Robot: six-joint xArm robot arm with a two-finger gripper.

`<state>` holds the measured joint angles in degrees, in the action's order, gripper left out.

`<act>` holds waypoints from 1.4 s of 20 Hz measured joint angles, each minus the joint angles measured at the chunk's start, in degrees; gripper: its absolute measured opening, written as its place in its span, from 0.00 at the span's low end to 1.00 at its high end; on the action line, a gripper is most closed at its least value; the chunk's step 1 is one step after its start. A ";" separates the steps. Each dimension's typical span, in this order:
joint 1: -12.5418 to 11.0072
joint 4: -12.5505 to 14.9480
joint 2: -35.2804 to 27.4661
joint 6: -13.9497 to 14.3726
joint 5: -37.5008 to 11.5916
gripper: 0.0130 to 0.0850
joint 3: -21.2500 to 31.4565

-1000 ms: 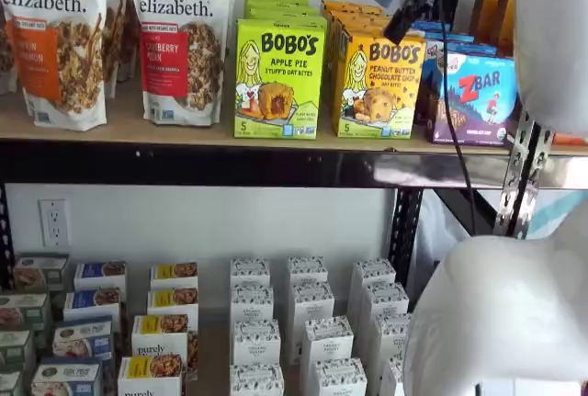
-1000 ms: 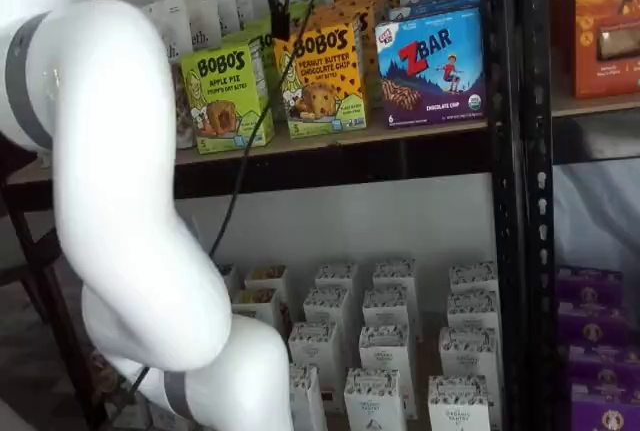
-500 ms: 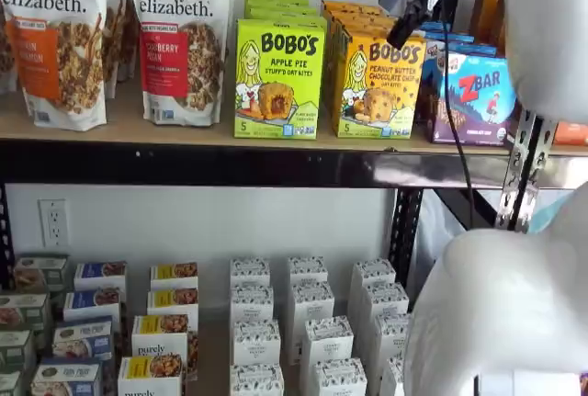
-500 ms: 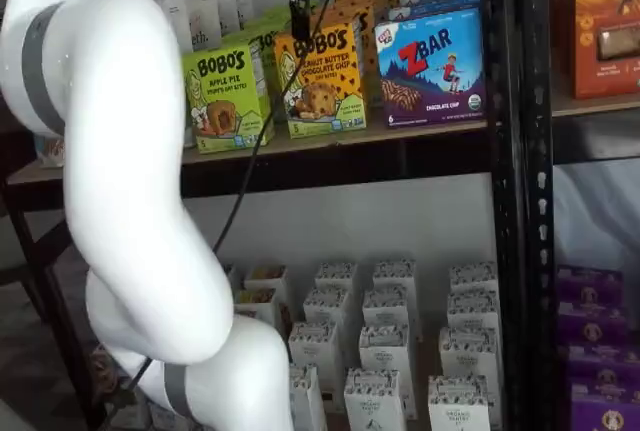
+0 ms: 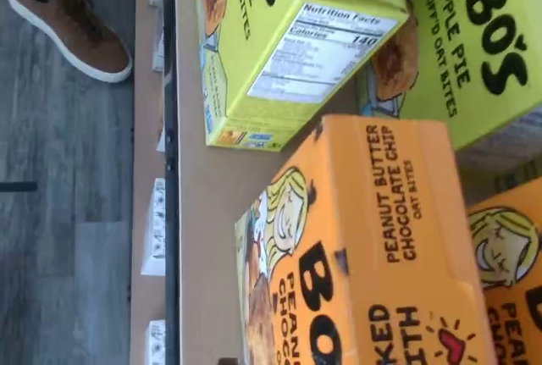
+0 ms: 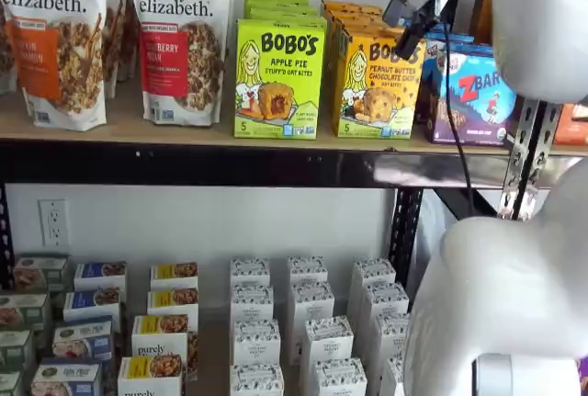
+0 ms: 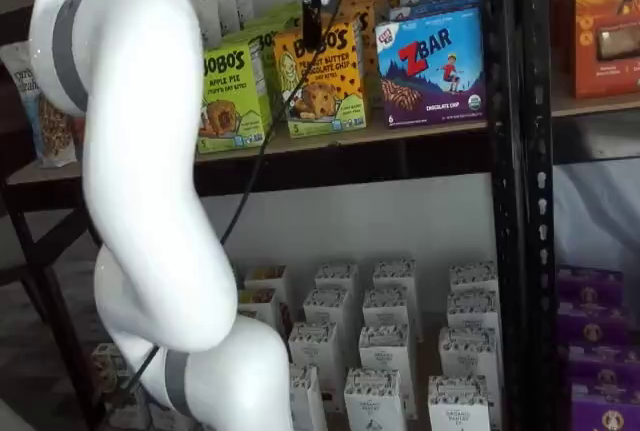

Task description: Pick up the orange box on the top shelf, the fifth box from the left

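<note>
Orange box (image 6: 379, 84) stands upright at the front edge of the top shelf (image 6: 184, 130), more orange cartons lined up behind it. Lime-green Apple Pie box (image 6: 278, 77) just beside it on one side, blue ZBar box (image 6: 478, 95) on the other. Gripper (image 6: 415, 36) hangs in front of the orange box's upper corner, cable (image 6: 457, 102) trailing down; fingers seen side-on, gap not readable. White arm (image 7: 140, 181) blocks the granola bags (image 6: 179, 38) in one shelf view.
</note>
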<state>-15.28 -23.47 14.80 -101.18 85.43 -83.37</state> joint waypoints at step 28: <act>2.54 5.90 -3.69 0.73 0.67 1.00 -1.38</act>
<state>-12.74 -17.57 11.11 -100.45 86.10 -84.75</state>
